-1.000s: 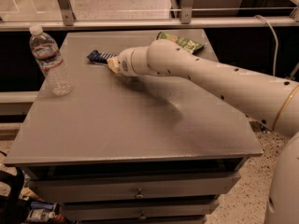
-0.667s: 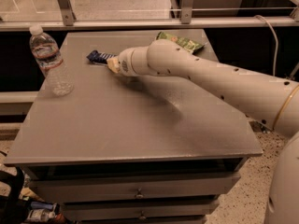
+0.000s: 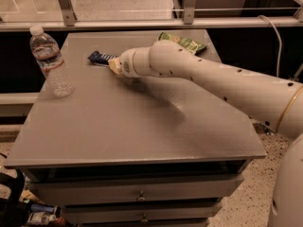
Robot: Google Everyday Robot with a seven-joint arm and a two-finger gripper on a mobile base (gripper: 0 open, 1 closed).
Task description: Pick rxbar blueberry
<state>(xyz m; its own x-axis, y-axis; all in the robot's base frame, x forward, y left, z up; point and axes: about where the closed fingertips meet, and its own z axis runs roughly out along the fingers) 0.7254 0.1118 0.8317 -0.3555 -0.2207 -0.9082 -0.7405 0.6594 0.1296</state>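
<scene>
The rxbar blueberry (image 3: 98, 57) is a small flat bar in a dark navy wrapper with white print. It lies on the grey table (image 3: 123, 126) towards the back left. My white arm reaches in from the right across the table. My gripper (image 3: 112, 64) sits at the bar's right end, right against it. The arm's wrist covers the fingers and the bar's right end.
A clear plastic water bottle (image 3: 51, 62) stands upright at the table's left edge. A green snack bag (image 3: 183, 42) lies at the back behind my arm. A railing and a drop run behind the table. Drawers (image 3: 139, 196) are below the front edge.
</scene>
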